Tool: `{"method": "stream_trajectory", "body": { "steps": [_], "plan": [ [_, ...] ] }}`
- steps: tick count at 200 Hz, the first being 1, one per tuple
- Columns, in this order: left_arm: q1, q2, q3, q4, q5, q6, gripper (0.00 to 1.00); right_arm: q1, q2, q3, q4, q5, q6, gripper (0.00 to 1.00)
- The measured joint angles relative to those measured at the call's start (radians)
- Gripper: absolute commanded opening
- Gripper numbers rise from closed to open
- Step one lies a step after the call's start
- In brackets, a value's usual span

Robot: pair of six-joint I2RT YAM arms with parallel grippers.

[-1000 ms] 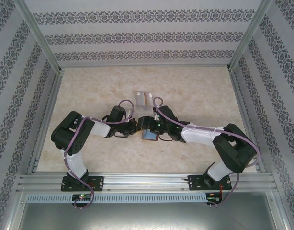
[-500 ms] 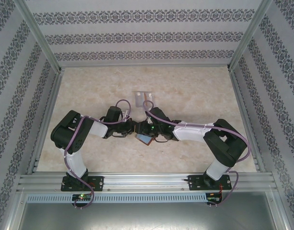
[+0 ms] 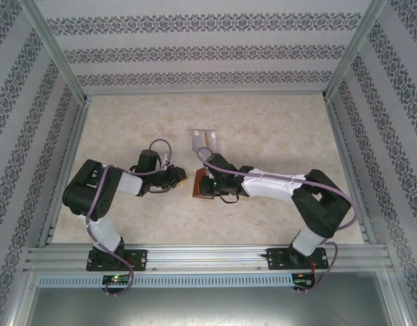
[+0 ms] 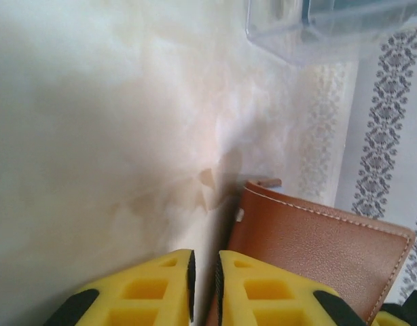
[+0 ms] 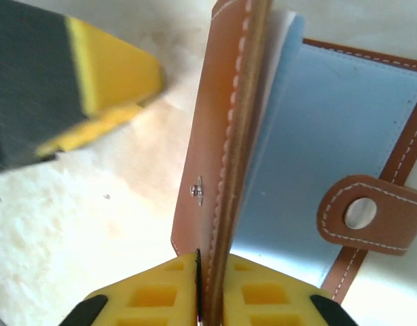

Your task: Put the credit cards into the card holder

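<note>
The card holder (image 3: 200, 186) lies open on the table, reddish-brown leather with pale blue inner pockets (image 5: 344, 115) and a snap tab (image 5: 361, 214). My right gripper (image 5: 210, 261) is shut on the raised edge of its cover, which stands upright between the yellow fingers. Just left of the holder (image 4: 317, 244), my left gripper (image 4: 205, 261) has a narrow gap between its jaws and nothing in them. The clear plastic stand is farther back on the table, and its edge (image 4: 331, 24) is at the top of the left wrist view.
The beige marbled tabletop (image 3: 276, 129) is bounded by patterned walls and aluminium rails (image 3: 208, 255). The left arm's finger (image 5: 93, 81) hangs close to the holder's cover in the right wrist view. Free room lies to the far left and right.
The right gripper has closed on the holder's cover and moved lower. The left gripper has parted slightly, let go of the holder and drawn back to the left.
</note>
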Motion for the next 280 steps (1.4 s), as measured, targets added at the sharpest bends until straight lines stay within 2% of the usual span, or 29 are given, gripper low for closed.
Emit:
{"method": "stream_trajectory", "body": {
  "steps": [37, 55, 102, 133, 161, 187, 198, 257, 280],
  "plan": [
    [0.005, -0.162, 0.005, -0.146, -0.059, 0.076, 0.22, 0.000, -0.134, 0.003, -0.228, 0.089, -0.086, 0.07],
    [0.005, -0.203, 0.015, -0.185, -0.076, 0.101, 0.22, 0.000, -0.150, 0.031, -0.349, 0.121, -0.131, 0.07],
    [0.024, -0.215, 0.009, -0.225, -0.093, 0.118, 0.28, 0.000, -0.017, 0.216, -0.664, 0.229, -0.254, 0.06],
    [0.047, -0.203, -0.024, -0.222, -0.086, 0.117, 0.29, 0.035, 0.070, 0.326, -0.821, 0.301, -0.269, 0.17],
    [0.059, -0.195, -0.038, -0.222, -0.078, 0.118, 0.29, 0.079, 0.156, 0.399, -0.853, 0.320, -0.264, 0.28],
    [0.064, -0.184, -0.038, -0.220, -0.065, 0.118, 0.30, 0.089, 0.227, 0.429, -0.837, 0.310, -0.253, 0.32],
    [0.064, -0.172, -0.039, -0.214, -0.060, 0.118, 0.30, 0.090, 0.240, 0.429, -0.825, 0.293, -0.248, 0.33],
    [0.075, -0.101, -0.065, -0.108, -0.015, 0.091, 0.29, 0.131, 0.279, 0.507, -0.796, 0.275, -0.230, 0.60],
    [0.081, -0.087, -0.066, -0.085, 0.007, 0.079, 0.29, 0.167, 0.314, 0.563, -0.806, 0.281, -0.233, 0.64]
  ]
}}
